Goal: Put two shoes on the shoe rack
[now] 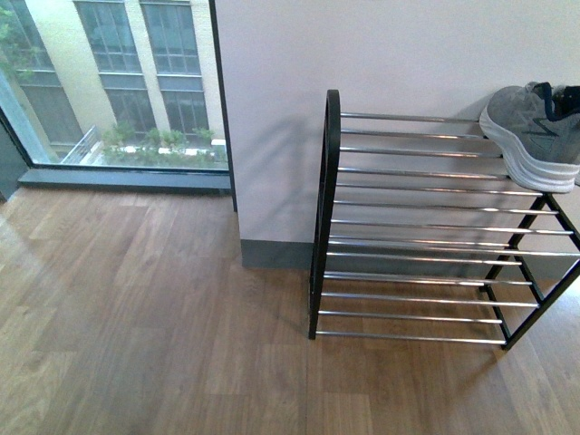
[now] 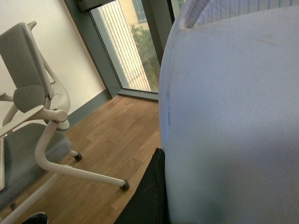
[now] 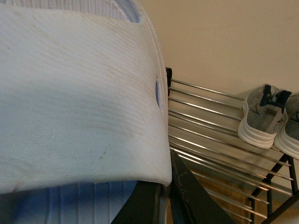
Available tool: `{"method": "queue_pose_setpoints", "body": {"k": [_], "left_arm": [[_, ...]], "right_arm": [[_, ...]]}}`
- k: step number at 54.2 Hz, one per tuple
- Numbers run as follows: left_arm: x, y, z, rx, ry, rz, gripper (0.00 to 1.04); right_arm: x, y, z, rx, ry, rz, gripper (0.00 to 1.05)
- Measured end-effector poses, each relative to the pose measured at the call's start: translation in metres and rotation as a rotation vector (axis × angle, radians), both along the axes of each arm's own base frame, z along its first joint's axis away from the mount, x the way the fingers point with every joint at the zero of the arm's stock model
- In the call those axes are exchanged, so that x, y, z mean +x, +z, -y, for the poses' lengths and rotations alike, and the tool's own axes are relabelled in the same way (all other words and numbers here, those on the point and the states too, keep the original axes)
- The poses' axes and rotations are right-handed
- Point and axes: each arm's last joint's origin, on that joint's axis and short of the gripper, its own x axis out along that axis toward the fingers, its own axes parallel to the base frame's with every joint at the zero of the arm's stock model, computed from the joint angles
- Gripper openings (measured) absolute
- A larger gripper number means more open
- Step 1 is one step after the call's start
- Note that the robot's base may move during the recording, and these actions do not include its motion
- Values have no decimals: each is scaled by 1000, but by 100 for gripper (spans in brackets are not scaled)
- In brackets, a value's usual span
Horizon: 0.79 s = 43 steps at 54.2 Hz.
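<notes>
Front view: a window [image 1: 109, 82] fills the left, then wooden floor [image 1: 154, 317], then the shoe rack [image 1: 426, 227] against the wall, with one grey sneaker [image 1: 535, 136] on its top tier at the right edge. The right wrist view shows both sneakers [image 3: 261, 116] side by side there. Each wrist view is filled by a pale slide sandal [image 2: 233, 121]; a black finger shows beneath each, whether clamped I cannot tell.
</notes>
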Motion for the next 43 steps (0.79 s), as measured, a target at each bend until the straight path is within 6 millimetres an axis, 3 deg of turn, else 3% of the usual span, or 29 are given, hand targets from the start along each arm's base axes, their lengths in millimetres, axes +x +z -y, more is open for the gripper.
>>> {"method": "queue_pose_setpoints", "body": {"k": [43], "left_arm": [[0, 0, 0, 0, 0, 0, 2]], "right_arm": [[0, 0, 0, 0, -2, -2, 1]]}}
